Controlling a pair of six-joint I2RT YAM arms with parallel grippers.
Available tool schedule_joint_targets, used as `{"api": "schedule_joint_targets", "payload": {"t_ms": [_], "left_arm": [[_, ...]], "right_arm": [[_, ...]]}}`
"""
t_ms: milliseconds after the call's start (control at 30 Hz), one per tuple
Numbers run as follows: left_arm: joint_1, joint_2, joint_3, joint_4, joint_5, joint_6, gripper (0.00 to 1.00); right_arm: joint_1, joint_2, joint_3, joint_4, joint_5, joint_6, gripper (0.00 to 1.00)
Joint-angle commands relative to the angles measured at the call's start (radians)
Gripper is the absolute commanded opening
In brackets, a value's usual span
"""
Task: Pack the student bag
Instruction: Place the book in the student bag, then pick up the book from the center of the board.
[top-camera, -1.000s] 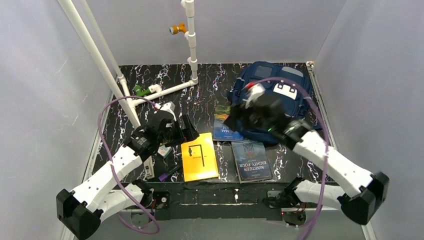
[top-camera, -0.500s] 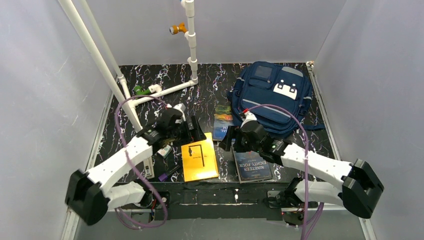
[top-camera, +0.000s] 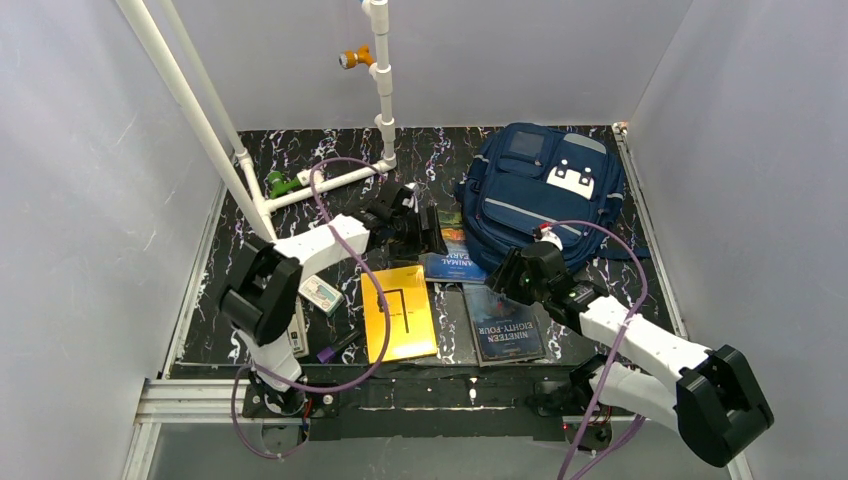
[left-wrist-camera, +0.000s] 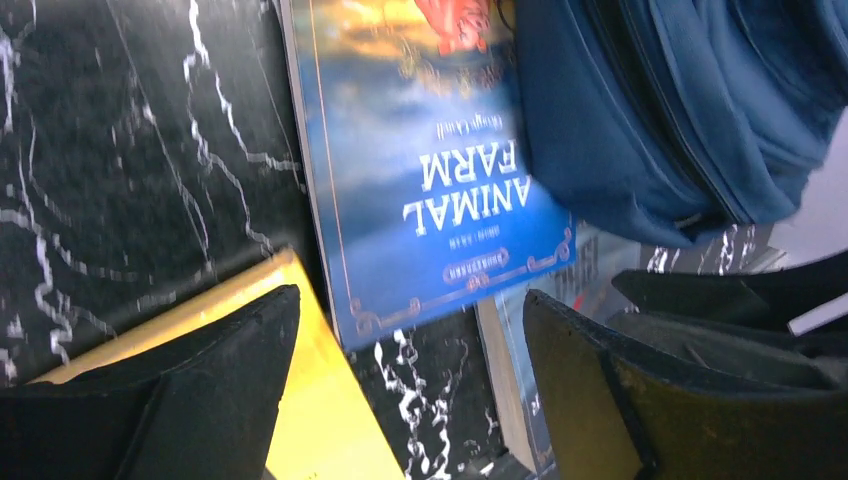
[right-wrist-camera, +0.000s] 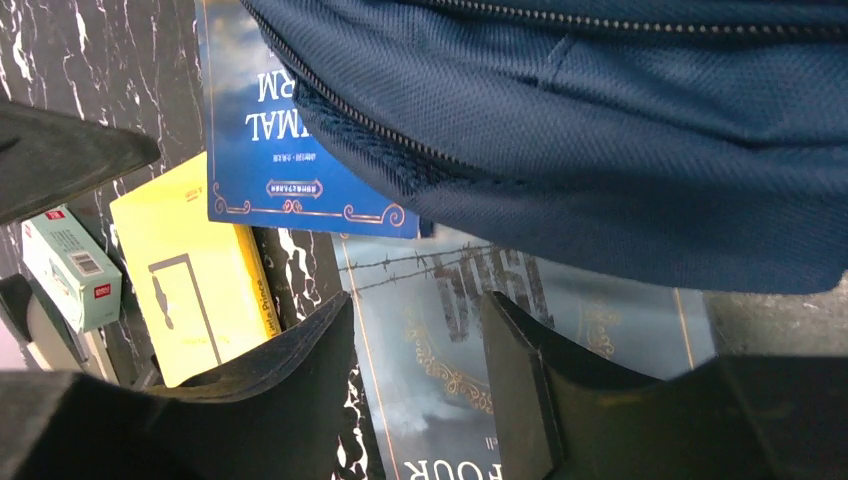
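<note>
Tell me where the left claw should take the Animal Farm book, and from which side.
Probably its left long edge, coming from the left over bare table. The Animal Farm book lies flat with its right side partly under the student bag; the open left claw hovers there.

Overhead; wrist views sharing blue book

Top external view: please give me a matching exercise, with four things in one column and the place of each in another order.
1. student bag
2. Animal Farm book
3. Nineteen Eighty-Four book
4. yellow book

a. near edge, rightmost book
b. far right part of the table
c. near edge, leftmost book
d. at the bag's near-left corner

Pairs: 1-b, 2-d, 3-a, 4-c
</note>
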Motion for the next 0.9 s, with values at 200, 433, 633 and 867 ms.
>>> {"api": "schedule_joint_targets", "payload": {"t_ms": [200, 433, 633, 867], "left_arm": [[0.025, 0.211, 0.184, -0.057, 0.051, 0.055, 0.67], [0.025, 0.24, 0.149, -0.068, 0.056, 0.046, 0.36], [0.025, 0.236, 0.111, -0.05, 0.085, 0.036, 0.26], [0.025, 0.222, 0.096, -0.029, 0.107, 0.031, 0.19]], "right_arm": [[-0.075, 0.107, -0.036, 0.219, -0.105, 0.045, 0.57], [-0.081, 0.198, -0.054, 0.373, -0.131, 0.109, 0.55], [-0.081, 0.306, -0.046, 0.559, -0.188, 0.219, 0.46], [-0.081, 0.402, -0.013, 0.737, -0.277, 0.322, 0.31]]}}
